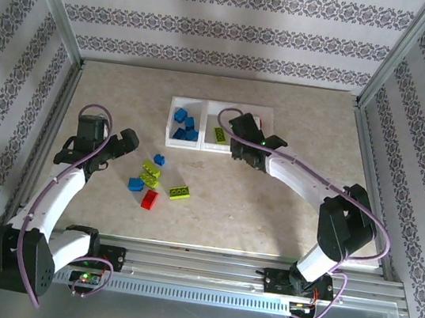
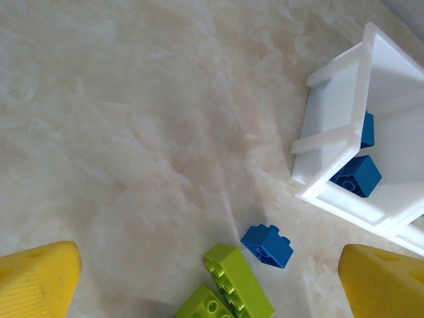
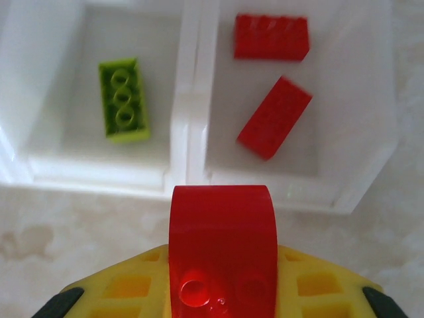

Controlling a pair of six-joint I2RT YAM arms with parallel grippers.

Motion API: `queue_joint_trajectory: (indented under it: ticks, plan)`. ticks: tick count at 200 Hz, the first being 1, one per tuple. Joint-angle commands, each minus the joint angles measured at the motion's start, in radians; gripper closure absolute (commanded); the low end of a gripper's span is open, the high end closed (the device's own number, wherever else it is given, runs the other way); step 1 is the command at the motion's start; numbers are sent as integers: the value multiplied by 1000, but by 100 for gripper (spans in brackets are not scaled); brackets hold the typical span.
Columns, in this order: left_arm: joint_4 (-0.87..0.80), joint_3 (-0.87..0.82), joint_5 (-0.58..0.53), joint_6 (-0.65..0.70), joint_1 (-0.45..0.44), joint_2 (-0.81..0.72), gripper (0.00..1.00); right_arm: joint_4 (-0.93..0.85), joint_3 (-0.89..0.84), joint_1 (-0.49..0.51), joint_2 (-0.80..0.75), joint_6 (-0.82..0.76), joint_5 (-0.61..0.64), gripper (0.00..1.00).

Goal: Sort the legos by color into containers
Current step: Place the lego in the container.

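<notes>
While right jaws clamp a red brick [image 3: 222,245], left jaws stand apart. Bricks [image 1: 179,192] litter the tabletop [image 1: 268,215].

Three white bins [image 1: 183,143] stand in a row. Loose on the table [image 1: 269,207] — two blue bricks [image 1: 136,184], three lime bricks [image 1: 179,192], one red brick [image 1: 150,199]. Inside the bins: one lime brick [image 3: 124,99], two red bricks [image 3: 271,36], and a blue clump [image 1: 185,125] of three or four, too bunched to count. One held red brick [image 3: 222,245] besides.
</notes>
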Motion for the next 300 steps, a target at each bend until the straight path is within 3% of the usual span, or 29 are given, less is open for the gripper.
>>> queue_joint_trajectory:
  ticks: [1, 86, 147, 194, 253, 300]
  plan:
    - [-5, -6, 0, 24, 15, -17, 0, 29, 83, -40, 62, -37, 27, 81]
    - [-121, -9, 8, 57, 6, -54, 0, 20, 272, -184, 284, -6, -66, 76]
    - [-202, -36, 1, 45, -68, -85, 1, 30, 304, -226, 368, 31, -160, 68]
    - [-228, -49, -53, 20, -180, -73, 5, 27, 301, -242, 371, 32, -177, 55]
    - [-274, -29, -152, 21, -300, -25, 9, 35, 270, -245, 315, 20, -166, 45]
    - [-285, -23, -180, 29, -342, 14, 12, 44, 219, -242, 231, 15, -148, 36]
